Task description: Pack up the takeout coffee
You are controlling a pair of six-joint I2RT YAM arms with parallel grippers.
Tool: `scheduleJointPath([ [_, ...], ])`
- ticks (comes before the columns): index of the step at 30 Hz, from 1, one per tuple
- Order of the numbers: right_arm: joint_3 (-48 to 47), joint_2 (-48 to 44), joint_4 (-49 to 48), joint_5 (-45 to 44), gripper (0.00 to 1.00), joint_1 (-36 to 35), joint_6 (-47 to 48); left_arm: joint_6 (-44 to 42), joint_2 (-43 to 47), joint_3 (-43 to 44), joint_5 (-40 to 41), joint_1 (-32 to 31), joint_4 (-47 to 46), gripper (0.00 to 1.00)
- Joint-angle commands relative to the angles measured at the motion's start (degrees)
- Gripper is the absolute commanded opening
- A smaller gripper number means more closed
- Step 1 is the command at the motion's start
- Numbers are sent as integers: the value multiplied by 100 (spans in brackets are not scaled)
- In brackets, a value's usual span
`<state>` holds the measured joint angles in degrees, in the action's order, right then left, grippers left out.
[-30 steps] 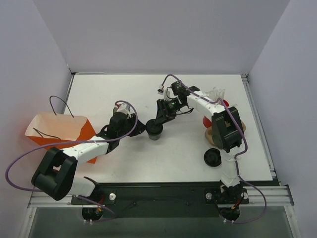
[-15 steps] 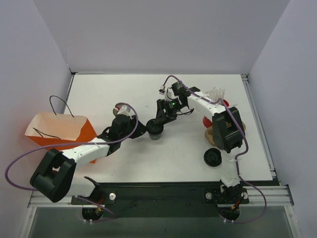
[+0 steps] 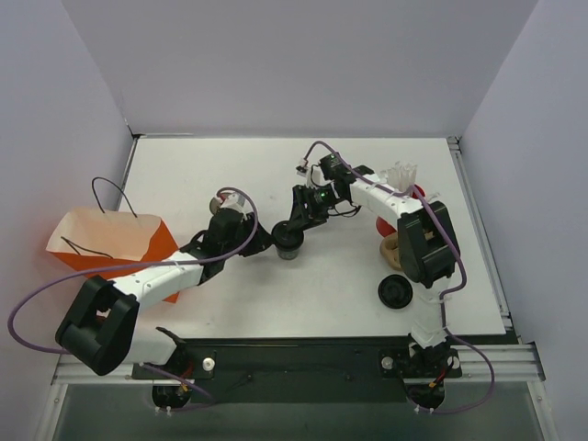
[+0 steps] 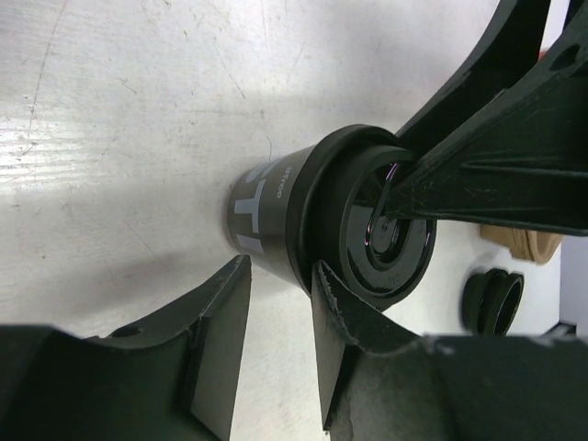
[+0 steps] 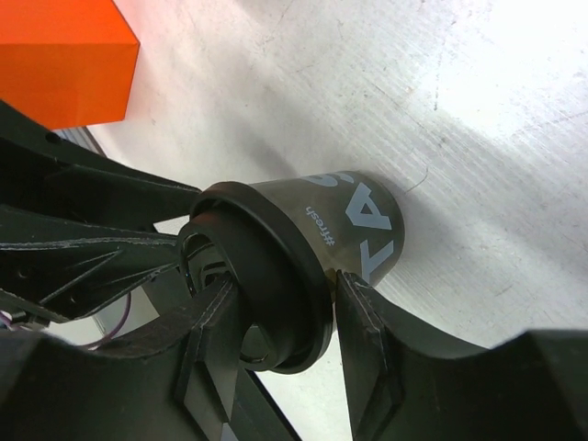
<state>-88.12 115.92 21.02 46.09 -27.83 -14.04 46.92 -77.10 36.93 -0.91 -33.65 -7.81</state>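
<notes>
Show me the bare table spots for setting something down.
Free: the far-left corner beyond the orange bag; the near-centre strip between the takeout coffee and the black lid. Crowded: around the coffee and the right edge near the lid.

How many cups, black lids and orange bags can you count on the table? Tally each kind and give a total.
Cups: 1, the takeout coffee
Black lids: 2, the fitted lid on that cup and the loose lid
Orange bags: 1, the orange bag
Total: 4
</notes>
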Motion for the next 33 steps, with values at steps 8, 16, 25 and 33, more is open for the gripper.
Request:
scheduleJointPath([
  [8, -30, 220, 403, -47, 28, -161, 754, -1299, 2, 719, -2159, 1000, 931, 48],
  [16, -197, 282, 553, -29, 28, -152, 833, -1729, -279, 930, -2695, 1317, 861, 48],
  [25, -285, 300, 623, -100, 28, -161, 833, -1730, -464, 869, -2977, 1317, 492, 48],
  [33, -189, 230, 579, -249, 28, -178, 754, -1520, -298, 395, -2713, 1308, 360, 47],
])
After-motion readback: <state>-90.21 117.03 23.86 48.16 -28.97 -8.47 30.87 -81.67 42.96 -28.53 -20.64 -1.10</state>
